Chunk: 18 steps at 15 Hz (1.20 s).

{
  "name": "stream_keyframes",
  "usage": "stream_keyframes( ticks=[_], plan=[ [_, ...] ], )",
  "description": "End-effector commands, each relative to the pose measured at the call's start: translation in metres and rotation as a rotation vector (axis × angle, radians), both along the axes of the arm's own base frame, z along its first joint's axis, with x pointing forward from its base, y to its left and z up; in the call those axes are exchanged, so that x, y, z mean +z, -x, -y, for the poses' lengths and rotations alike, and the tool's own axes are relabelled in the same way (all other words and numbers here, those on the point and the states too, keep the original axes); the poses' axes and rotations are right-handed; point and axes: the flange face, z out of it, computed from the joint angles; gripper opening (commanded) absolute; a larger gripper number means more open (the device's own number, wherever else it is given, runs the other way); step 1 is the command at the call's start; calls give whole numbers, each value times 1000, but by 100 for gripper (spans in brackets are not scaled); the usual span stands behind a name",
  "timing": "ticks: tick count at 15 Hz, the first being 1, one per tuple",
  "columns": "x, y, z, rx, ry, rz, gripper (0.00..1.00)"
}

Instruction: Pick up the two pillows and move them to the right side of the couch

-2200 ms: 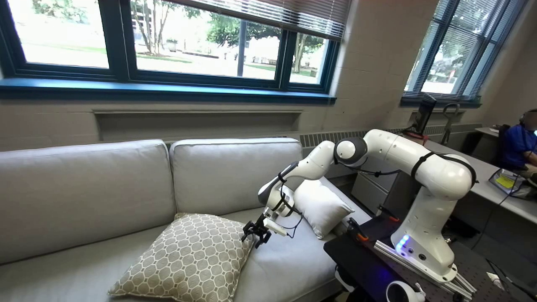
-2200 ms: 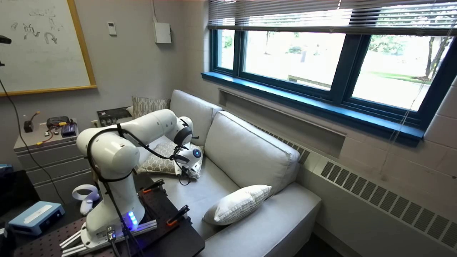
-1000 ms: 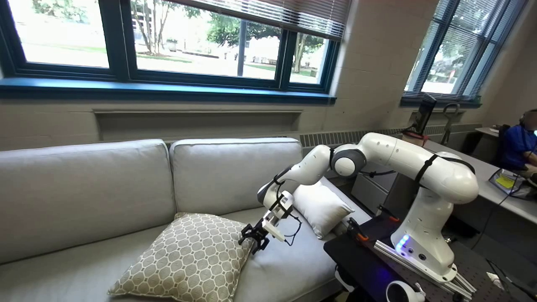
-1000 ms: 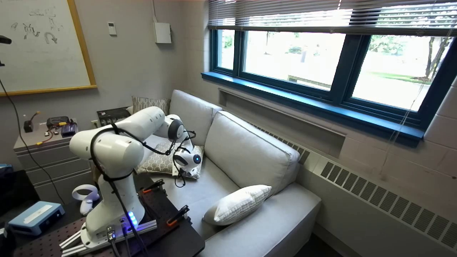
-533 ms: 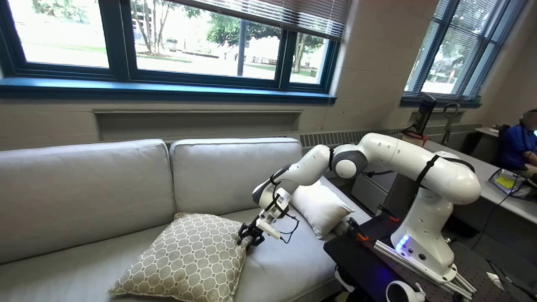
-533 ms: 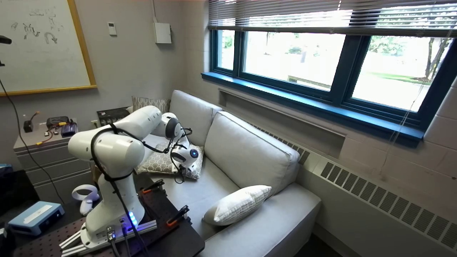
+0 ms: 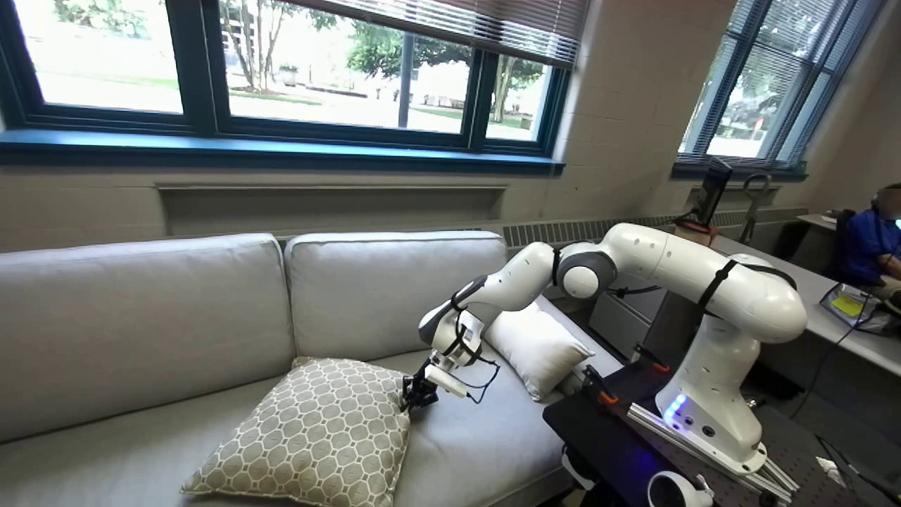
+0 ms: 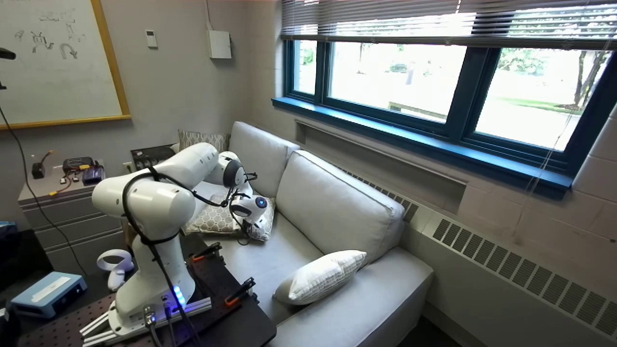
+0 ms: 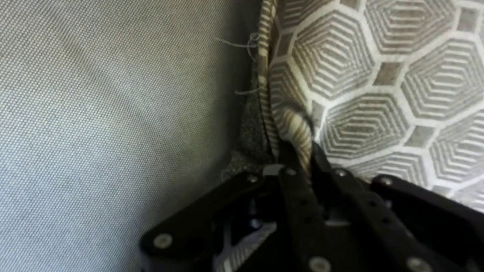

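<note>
The tan cushion (image 7: 313, 433) with the cream lattice is seen lying on the seat of the couch (image 7: 486, 443), in front of the gap between the two back cushions (image 7: 398, 296). In the wrist view, a fold of its edge is gripped by the pincer (image 9: 302, 158), the two fingers being closed on the fabric from either side. The smaller cream pillow (image 8: 323, 277) is propped at a tilt against the armrest (image 8: 371, 299), apart from the pincer. The pincer is carried by the white arm (image 7: 669, 260), which is mounted on a dark desk (image 8: 246, 323). Beside its base a white controller (image 8: 117, 278) is seen. Behind the couch, a blue-framed window (image 7: 310, 84) is partly covered by a blind (image 7: 521, 32).
</note>
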Motion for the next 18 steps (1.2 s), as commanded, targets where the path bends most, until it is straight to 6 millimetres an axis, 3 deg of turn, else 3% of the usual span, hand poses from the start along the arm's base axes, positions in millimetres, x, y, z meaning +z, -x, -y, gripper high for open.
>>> stream_keyframes(
  ticks=[1, 9, 13, 18],
  plan=[
    [4, -1, -19, 4, 61, 14, 1],
    [8, 12, -35, 117, 254, -20, 2],
    [36, 29, -44, 145, 295, 43, 3],
    [76, 71, -61, 186, 302, 299, 3]
  ],
)
